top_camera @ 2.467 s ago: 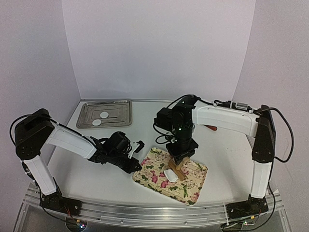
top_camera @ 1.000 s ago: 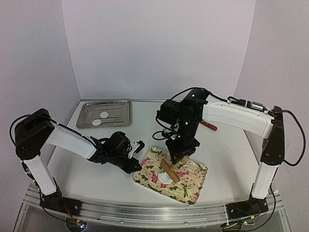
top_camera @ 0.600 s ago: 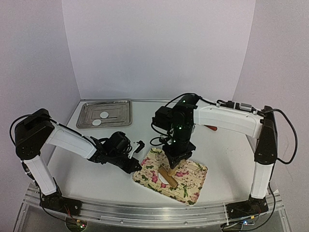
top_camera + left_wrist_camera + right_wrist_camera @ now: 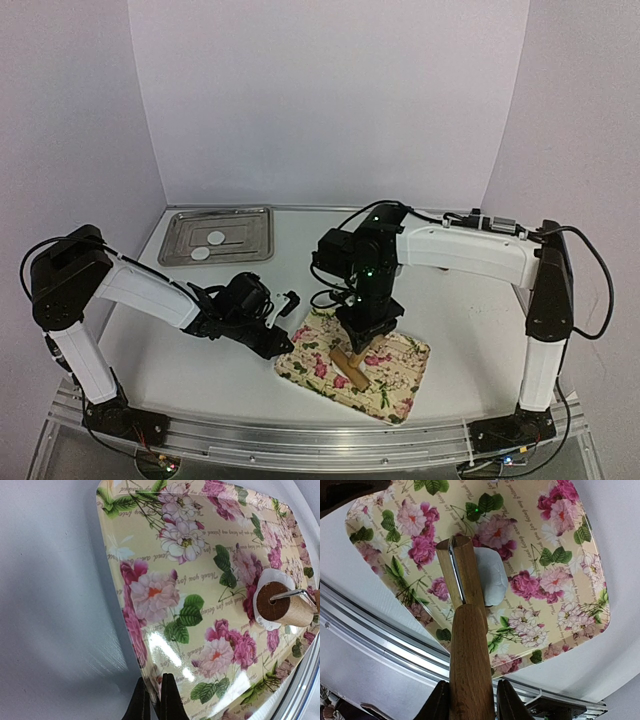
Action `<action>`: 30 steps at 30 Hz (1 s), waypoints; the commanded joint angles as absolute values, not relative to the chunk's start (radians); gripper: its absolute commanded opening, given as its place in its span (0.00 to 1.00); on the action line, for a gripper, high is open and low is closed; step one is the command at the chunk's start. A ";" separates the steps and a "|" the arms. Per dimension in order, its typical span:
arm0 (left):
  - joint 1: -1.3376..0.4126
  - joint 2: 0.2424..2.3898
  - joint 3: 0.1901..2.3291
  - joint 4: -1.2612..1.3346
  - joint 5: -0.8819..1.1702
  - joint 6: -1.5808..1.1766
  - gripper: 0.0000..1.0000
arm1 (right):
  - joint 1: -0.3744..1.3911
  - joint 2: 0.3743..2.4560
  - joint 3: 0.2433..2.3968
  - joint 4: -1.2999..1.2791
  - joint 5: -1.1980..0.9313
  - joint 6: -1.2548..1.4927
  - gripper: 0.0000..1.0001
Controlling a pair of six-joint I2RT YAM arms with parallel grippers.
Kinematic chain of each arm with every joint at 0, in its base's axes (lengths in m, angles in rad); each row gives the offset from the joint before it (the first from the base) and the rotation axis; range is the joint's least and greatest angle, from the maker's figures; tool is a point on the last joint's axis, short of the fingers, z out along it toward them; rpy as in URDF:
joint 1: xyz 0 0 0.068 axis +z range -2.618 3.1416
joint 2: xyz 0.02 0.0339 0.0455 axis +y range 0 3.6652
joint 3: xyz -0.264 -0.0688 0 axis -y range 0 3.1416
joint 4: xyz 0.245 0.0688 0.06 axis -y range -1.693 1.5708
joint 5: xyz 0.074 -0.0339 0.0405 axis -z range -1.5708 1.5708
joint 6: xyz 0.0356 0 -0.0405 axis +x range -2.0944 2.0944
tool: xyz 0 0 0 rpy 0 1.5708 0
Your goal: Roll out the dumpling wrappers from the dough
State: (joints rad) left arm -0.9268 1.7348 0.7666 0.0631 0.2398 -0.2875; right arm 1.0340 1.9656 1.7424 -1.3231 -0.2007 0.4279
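At 6 o'clock on the table | right gripper (image 4: 470, 700) clamped on brown wooden rolling pin (image 4: 467, 630), now shifted toward 9 o'clock onto white dough lump (image 4: 492, 577) on cream rose-printed tray (image 4: 405, 388), so flattening looks under way | left gripper (image 4: 154, 700) closed at tray's 9 o'clock rim | two round white dumpling wrappers (image 4: 216, 238) on steel tray (image 4: 180, 245), 10 o'clock

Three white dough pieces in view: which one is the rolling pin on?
The dough piece on the floral tray, under the rolling pin. The far disc and the near disc lie in the metal tray at back left.
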 commanded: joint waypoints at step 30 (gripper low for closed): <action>-0.951 1.730 0.752 0.024 0.257 -0.239 0.00 | 0.972 2.081 1.692 -1.262 -0.284 0.402 0.00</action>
